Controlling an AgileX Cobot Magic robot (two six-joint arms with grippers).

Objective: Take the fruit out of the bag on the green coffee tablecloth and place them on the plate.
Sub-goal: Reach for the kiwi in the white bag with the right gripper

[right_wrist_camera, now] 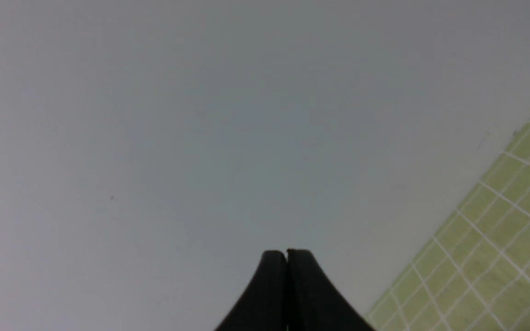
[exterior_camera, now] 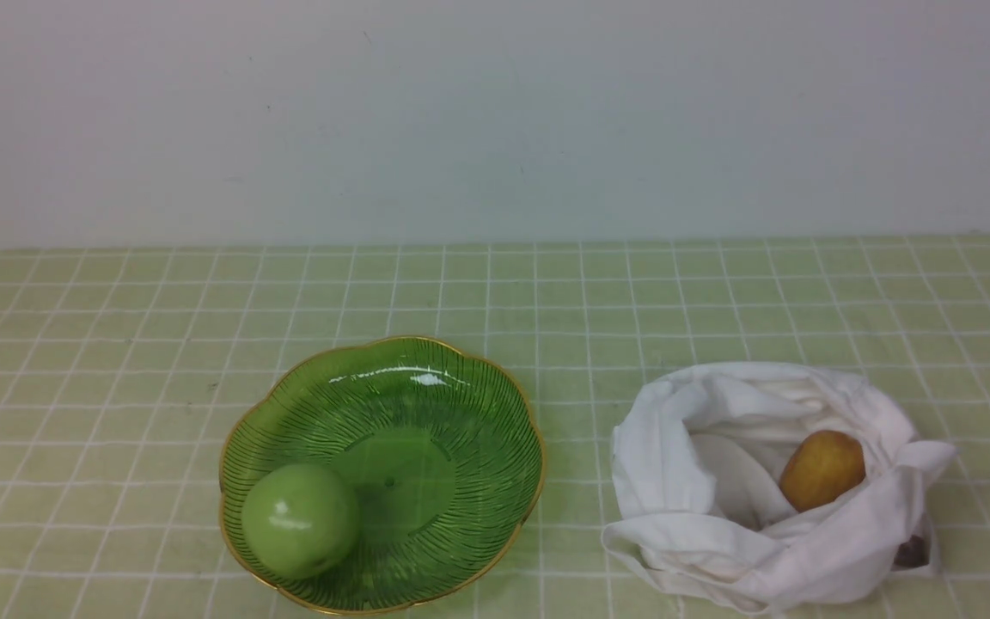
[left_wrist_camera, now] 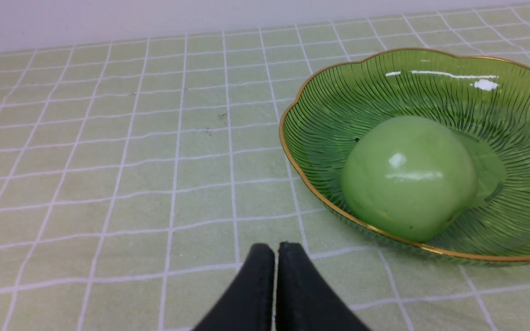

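A small oval brownish-yellow fruit (exterior_camera: 821, 469) lies inside the open white cloth bag (exterior_camera: 718, 516) at the front right of the green checked tablecloth (exterior_camera: 117, 387). The green glass plate (exterior_camera: 426, 378) with a gold rim stands to the bag's left and holds a glossy green apple (exterior_camera: 299, 519). No gripper shows in the front view. In the left wrist view my left gripper (left_wrist_camera: 276, 248) is shut and empty, hovering over the cloth beside the plate (left_wrist_camera: 513, 105) and apple (left_wrist_camera: 407, 174). My right gripper (right_wrist_camera: 286, 253) is shut and empty, facing the wall.
A pale grey wall (exterior_camera: 495, 112) rises behind the tablecloth's far edge. The right wrist view catches only wall and a corner of tablecloth (right_wrist_camera: 499, 257). A small dark tag (exterior_camera: 912, 550) sits at the bag's near right corner.
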